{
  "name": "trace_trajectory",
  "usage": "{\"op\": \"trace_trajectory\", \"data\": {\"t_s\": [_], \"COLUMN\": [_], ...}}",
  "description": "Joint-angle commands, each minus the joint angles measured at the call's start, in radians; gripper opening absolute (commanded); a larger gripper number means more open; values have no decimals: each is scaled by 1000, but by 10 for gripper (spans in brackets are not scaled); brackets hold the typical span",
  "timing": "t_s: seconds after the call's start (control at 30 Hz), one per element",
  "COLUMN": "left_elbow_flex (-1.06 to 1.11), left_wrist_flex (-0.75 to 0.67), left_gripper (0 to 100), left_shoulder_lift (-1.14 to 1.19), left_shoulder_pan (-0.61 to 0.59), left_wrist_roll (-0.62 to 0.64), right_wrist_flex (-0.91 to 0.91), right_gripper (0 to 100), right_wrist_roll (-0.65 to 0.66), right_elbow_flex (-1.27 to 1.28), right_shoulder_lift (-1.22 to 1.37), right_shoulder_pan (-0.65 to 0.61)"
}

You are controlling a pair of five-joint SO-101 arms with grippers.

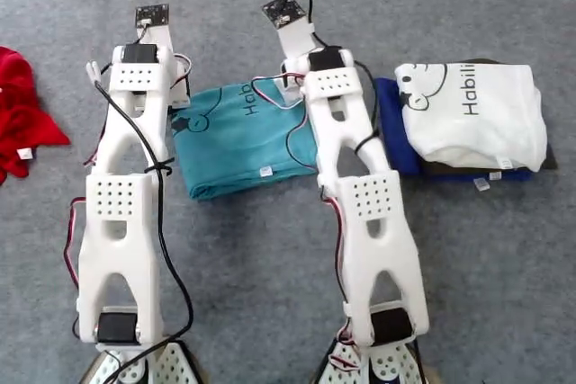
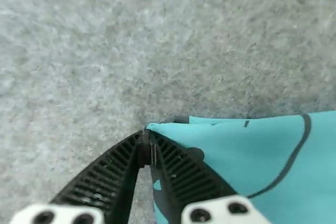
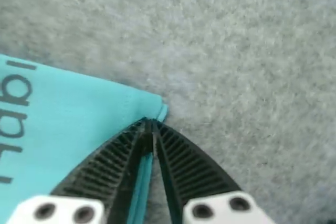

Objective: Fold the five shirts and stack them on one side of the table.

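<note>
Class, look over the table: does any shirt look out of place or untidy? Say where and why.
The red shirt lies crumpled and unfolded at one edge of the table, far from the folded stack topped by the white shirt. The teal shirt lies neatly folded between them.

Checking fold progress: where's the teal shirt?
In the high view the teal shirt lies folded near the middle of the table, left of the stack under the white shirt. The left pincer and right pincer are each shut on a far corner.
</note>
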Motion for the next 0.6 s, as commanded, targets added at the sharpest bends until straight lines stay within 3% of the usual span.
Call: {"op": "trace_trajectory", "data": {"t_s": [0.0,0.13,0.3,0.43,0.57], "left_elbow_flex": [-76,-81,-81,-166,-272], "left_wrist_flex": [23,29,34,121,209], "left_gripper": [28,28,28,28,28], "left_shoulder_lift": [31,52,52,58,63], "left_shoulder_pan": [-19,-19,-27,-27,-27], "left_wrist_roll": [0,0,2,2,2], "right_wrist_flex": [141,308,459,577,583], "right_gripper": [15,15,15,15,14], "right_wrist_roll": [5,5,8,6,15], "right_elbow_flex": [-282,-573,-558,-568,-530], "right_shoulder_lift": [101,177,65,-64,-260], "right_shoulder_pan": [46,54,58,58,54]}}
